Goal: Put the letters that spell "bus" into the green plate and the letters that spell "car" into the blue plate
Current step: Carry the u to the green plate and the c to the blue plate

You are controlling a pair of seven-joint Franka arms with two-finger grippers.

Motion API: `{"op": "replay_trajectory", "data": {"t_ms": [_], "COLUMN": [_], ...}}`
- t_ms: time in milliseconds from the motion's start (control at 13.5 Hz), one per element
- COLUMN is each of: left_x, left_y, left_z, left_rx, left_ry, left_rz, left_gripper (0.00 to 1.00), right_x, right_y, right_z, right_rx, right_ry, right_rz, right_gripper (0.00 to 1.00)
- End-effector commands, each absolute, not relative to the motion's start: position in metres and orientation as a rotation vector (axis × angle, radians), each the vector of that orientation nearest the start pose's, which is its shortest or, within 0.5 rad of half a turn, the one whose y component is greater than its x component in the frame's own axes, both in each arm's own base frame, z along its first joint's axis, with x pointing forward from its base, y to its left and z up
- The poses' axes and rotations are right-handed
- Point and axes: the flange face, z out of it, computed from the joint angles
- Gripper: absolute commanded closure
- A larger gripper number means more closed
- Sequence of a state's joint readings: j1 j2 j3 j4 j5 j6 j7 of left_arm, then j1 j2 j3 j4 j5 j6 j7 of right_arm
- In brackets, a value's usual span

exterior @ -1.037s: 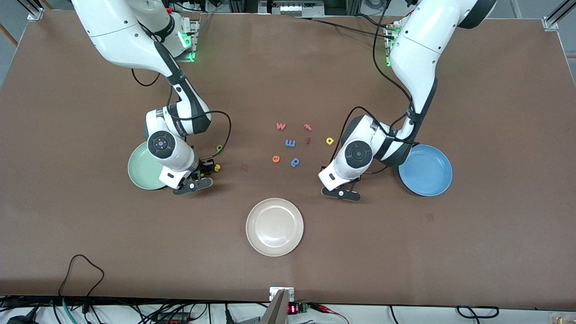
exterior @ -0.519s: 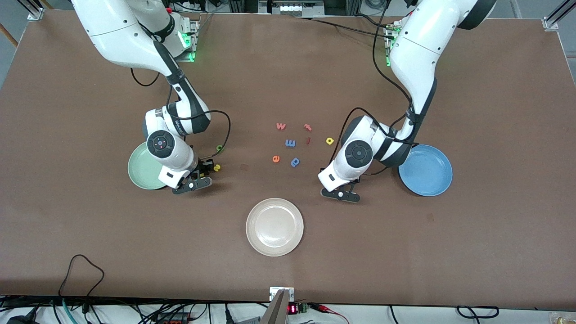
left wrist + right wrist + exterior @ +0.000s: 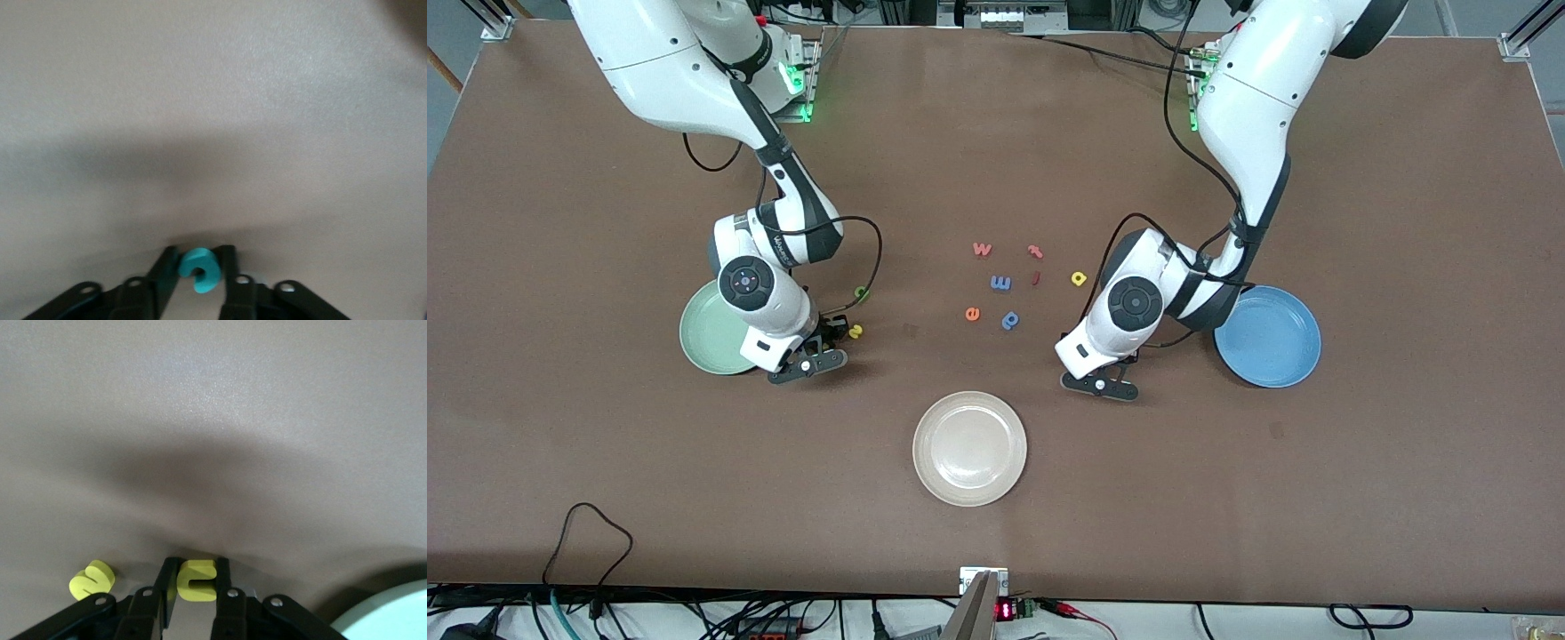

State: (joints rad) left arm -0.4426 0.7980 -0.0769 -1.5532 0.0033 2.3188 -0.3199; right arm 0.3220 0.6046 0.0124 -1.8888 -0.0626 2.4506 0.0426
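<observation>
Left wrist view: left gripper (image 3: 197,280) clamped on teal c (image 3: 198,270), bare table (image 3: 213,100) ahead, blue plate (image 3: 1267,336) just beside. Right gripper (image 3: 193,590) pinches yellow u (image 3: 197,580); yellow s (image 3: 92,579) just beside, green plate (image 3: 383,617) rim near.

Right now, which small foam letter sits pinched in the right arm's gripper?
Start at the round pale green plate; the right gripper is down beside it. Shut between its fingers is the yellow foam u, blocky and open-ended, unlike the curvy yellow foam s lying loose alongside.

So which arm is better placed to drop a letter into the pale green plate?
Right: the right gripper is shut on the yellow foam u, right beside the pale green plate.
</observation>
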Motion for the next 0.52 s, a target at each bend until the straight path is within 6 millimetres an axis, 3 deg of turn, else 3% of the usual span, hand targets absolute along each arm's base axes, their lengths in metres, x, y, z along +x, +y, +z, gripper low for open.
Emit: {"op": "replay_trajectory", "data": {"t_ms": [0,74,222,370,444], "left_x": [0.619,0.622,0.631,0.642,0.646], "left_y": [-0.334,-0.329,-0.308,-0.260,-0.223], "left_z": [0.161,0.164,0.203,0.259,0.279], "left_rx": [-3.138,-3.136,-3.122,-3.092,-3.077], "left_ry": [0.319,0.310,0.324,0.290,0.283], "left_rz": [0.058,0.061,0.094,0.208,0.286], "left_gripper": [0.87,0.89,0.90,0.90,0.90], "right_x": [0.598,0.600,0.604,0.605,0.603], "right_y": [0.197,0.188,0.164,0.119,0.101], "right_z": [0.219,0.236,0.267,0.274,0.267], "right_rx": [-3.147,-3.158,-3.174,-3.177,-3.175], "right_ry": [-0.537,-0.515,-0.498,-0.506,-0.504], "right_rz": [-0.010,0.015,0.030,0.086,0.119], "right_gripper": [0.91,0.91,0.91,0.91,0.90]}}
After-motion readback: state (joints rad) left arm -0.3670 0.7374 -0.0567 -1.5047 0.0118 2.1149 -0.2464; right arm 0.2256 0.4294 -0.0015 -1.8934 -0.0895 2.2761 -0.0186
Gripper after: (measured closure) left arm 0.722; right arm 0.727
